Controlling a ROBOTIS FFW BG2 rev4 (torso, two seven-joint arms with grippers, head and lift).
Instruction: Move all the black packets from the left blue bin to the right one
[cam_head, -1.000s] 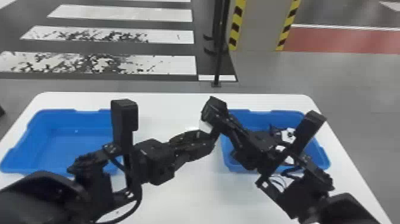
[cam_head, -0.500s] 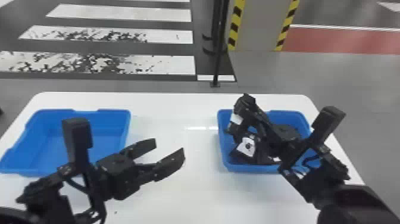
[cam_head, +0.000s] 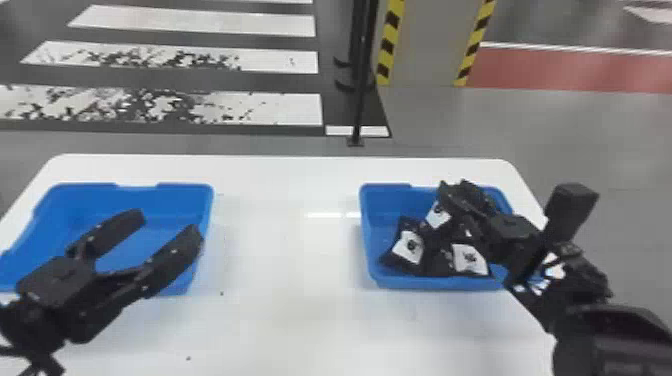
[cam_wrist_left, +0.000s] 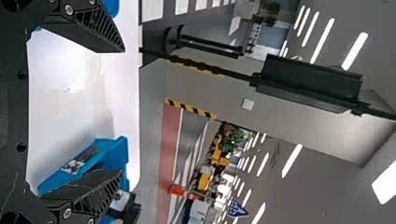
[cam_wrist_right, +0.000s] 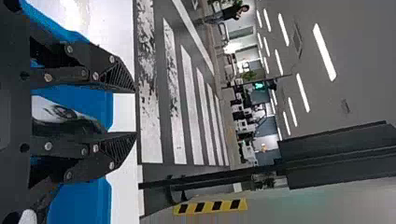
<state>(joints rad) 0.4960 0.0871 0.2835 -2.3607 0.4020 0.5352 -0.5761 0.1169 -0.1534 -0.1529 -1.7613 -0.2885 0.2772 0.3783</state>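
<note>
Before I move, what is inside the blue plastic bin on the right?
Black packets with white labels lie heaped in the blue bin; whatever sits beneath them or behind the black right gripper is hidden.

The right tool partly hides black packets — the head view crops the left bin.

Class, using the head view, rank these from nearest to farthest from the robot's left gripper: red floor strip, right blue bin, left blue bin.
From the left gripper:
1. Left blue bin, robot's left, closest to the gripper.
2. Right blue bin, robot's right.
3. Red floor strip, right background.
</note>
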